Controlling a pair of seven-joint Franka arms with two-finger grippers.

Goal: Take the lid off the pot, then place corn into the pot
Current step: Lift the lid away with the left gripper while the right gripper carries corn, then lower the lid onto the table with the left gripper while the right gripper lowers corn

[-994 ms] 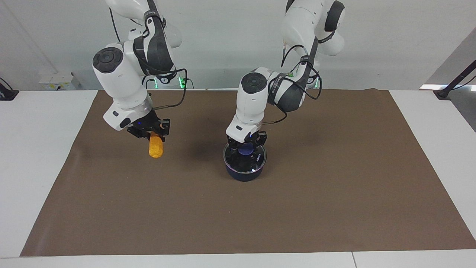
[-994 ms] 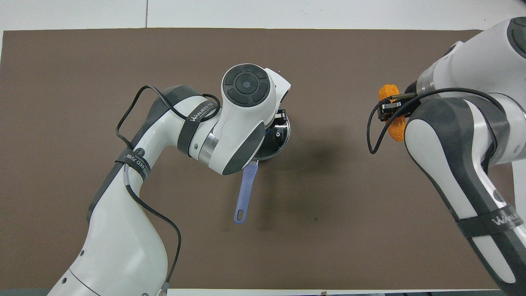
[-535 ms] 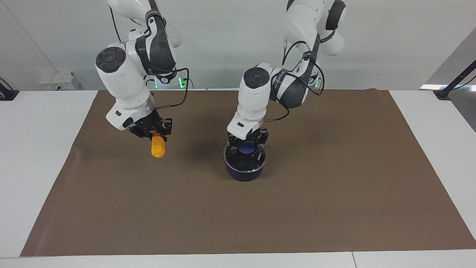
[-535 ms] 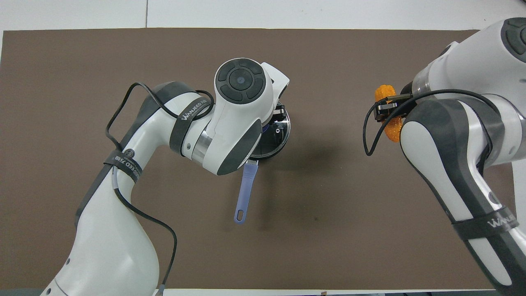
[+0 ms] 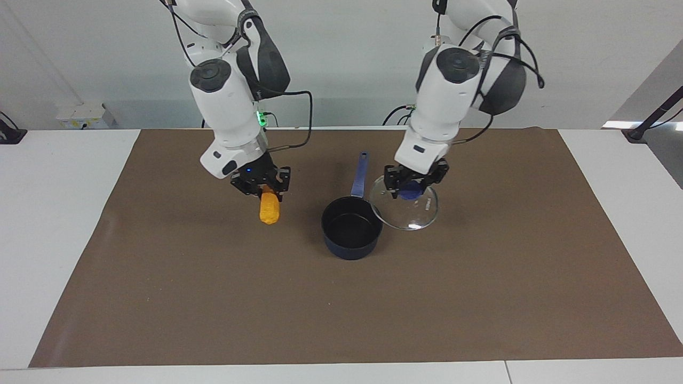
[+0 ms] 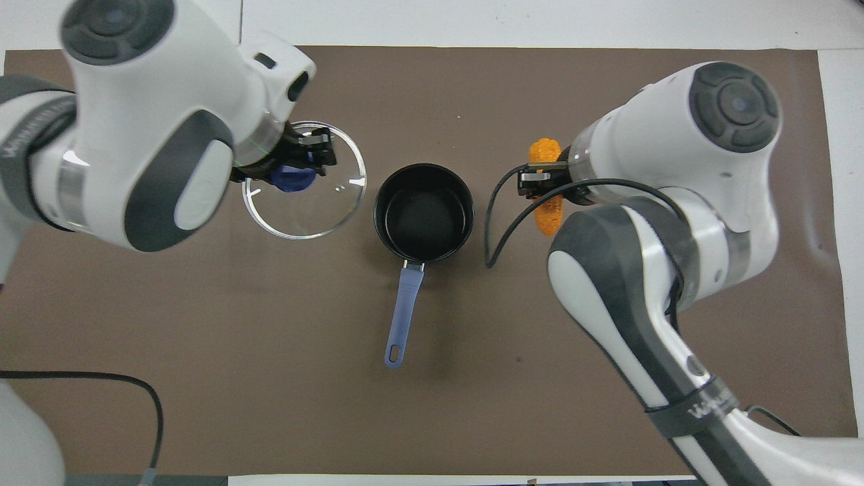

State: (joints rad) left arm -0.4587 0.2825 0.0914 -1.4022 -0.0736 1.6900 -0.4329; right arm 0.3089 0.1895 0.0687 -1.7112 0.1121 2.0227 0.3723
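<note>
We've got a brown mat point(image 5: 480, 298) over a white table point(image 5: 58, 224), grey wall up top, and loads of bare mat across the lower half of the facing view. The pot point(image 5: 351, 228) sits dead centre, open now, handle pointing toward the robots. Half a second ago the lid point(image 5: 408, 209) was on it; now the left gripper point(image 5: 412, 188) holds it by the blue knob, tilted, just beside the pot. The right gripper point(image 5: 265, 188) is clamped on the corn point(image 5: 269, 208), and it's moved closer to the pot.
</note>
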